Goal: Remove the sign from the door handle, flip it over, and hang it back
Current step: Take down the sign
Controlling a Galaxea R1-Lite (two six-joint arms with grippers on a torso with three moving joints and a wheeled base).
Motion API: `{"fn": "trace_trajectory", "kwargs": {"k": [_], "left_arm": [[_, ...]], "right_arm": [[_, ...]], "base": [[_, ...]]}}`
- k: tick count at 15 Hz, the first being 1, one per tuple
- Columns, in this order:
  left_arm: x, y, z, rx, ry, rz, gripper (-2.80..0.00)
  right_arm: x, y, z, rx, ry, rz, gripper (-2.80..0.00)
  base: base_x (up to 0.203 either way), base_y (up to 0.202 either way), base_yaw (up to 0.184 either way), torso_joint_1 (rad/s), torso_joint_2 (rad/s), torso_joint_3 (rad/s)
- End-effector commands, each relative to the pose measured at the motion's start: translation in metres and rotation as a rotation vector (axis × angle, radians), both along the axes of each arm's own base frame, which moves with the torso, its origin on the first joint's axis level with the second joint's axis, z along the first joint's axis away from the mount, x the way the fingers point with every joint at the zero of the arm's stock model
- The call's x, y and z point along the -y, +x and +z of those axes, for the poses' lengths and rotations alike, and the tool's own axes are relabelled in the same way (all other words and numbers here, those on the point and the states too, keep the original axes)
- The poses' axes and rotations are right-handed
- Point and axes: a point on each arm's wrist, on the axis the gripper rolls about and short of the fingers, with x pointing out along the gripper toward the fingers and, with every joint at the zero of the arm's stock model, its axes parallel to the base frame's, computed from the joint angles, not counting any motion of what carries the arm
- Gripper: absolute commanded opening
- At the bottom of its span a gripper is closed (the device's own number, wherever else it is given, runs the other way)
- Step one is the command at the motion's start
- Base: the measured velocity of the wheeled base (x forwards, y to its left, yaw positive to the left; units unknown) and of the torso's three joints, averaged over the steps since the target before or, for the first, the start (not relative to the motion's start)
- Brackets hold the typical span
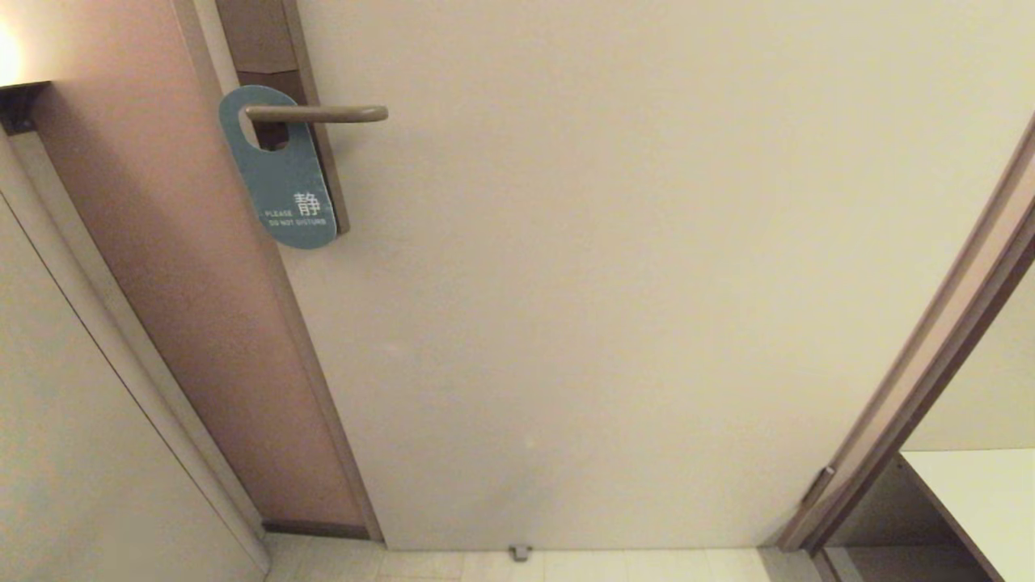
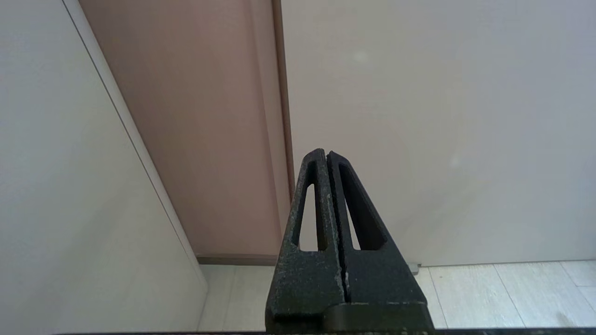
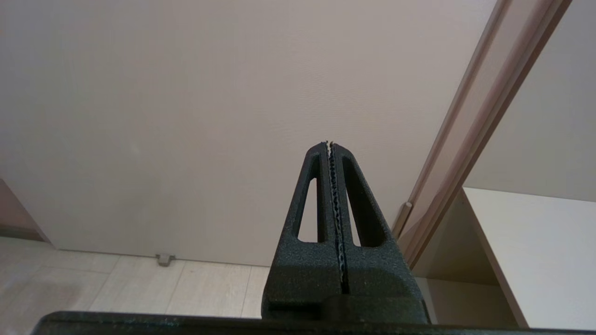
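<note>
Only head view shows teal sign [image 1: 283, 182] on door handle [image 1: 323, 114], wrist views show both grippers' fingers [image 2: 311, 195] [image 3: 311, 195] together.

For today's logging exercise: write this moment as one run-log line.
sign: teal face out, on door handle | left gripper: shut, empty, low | right gripper: shut, empty, low | removal: not begun

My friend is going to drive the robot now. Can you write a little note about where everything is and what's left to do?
Left gripper: shut, empty, parked low facing the door's bottom.
Right gripper: shut, empty, parked low too.
Sign: hangs on the handle, blue "do not disturb" face out.
Done: nothing yet.
Left: take the sign off, flip it, hang it back.
</note>
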Motion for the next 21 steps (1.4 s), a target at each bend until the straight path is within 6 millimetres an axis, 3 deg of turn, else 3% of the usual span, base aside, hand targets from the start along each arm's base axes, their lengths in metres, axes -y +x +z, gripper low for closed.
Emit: {"fn": "trace_trajectory", "kwargs": {"k": [1,21], "left_arm": [[0.0000,0.0000,0.0000,0.000,0.000,0.001,-2.80],[0.0000,0.0000,0.0001,0.001,-0.009,0.001,-2.80]], "right_arm": [[0.0000,0.0001,0.0000,-0.001,-0.001,0.000,-2.80],[0.0000,0.0001,0.0000,-0.001,-0.001,0.000,-2.80]], "base": [[0.000,0.000,0.000,0.000,0.00,0.000],[0.000,0.003,0.000,0.000,0.00,0.000]]}}
